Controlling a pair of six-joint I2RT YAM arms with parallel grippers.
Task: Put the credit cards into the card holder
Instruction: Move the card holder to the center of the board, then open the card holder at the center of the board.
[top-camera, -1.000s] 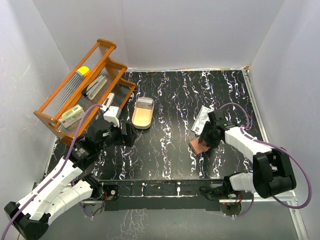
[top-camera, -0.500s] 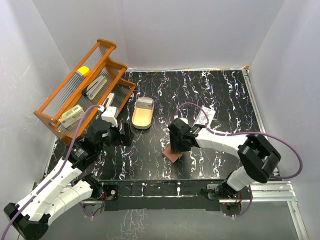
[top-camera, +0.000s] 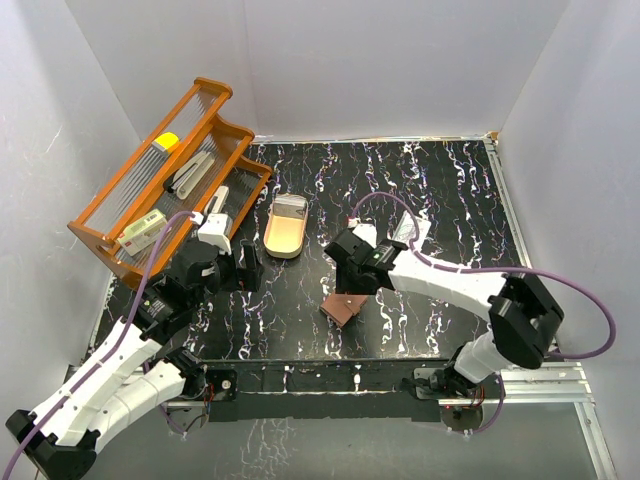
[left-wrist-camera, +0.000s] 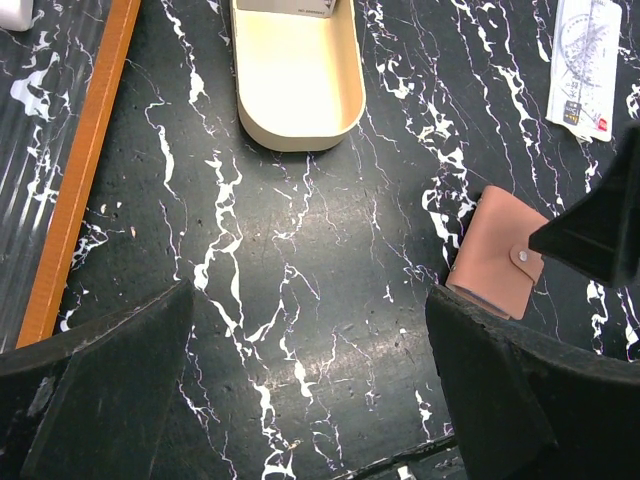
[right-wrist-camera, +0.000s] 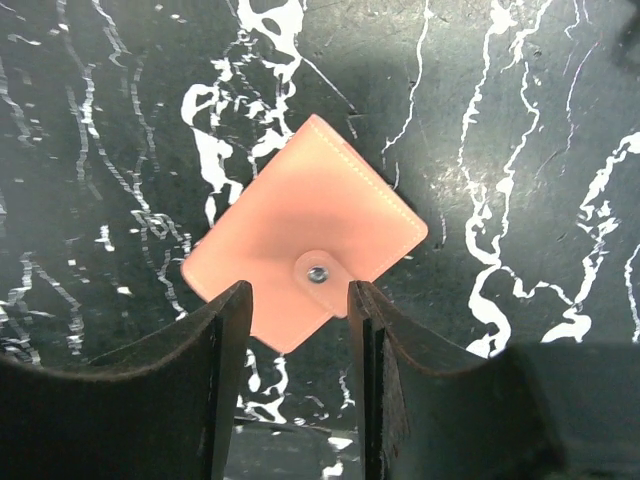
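While your right gripper (right-wrist-camera: 298, 300) is hovering part-spread, empty, the holder (right-wrist-camera: 300, 225) is looking light and soft. Pinch 1 edge.

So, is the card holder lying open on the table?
No, the card holder lies folded shut, with its strap tab snapped over the front.

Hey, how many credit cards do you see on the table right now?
0. A white printed paper lies flat on the table, beyond the closed card holder, right of the tan tray. Some may lie beneath it or behind the right arm.
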